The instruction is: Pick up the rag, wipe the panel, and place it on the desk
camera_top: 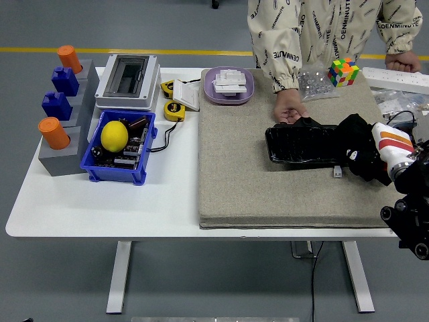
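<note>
Black rag [358, 144]: gripped in the right hand [379, 154], pressed at the right end of the black panel [301, 144], apparently for wiping. Panel is steadied by a person's hand [289, 111].

A mat [241, 168] covers the right half of the table [100, 208]. On it, right of centre, lies the panel [301, 145], with the rag [358, 151] at its right end under the robot's right hand [385, 154]. A person's hand [289, 111] rests on the mat just behind the panel. Further back sit a bag [314, 84] and a puzzle cube [344, 72], and at the mat's far left corner a dish [230, 86]. Left of the mat are two tape measures [174, 107], then a box [129, 80] with a bin [119, 149] in front of it, holding a lemon [114, 135]. A block stand [64, 107] is at the far left.
</note>
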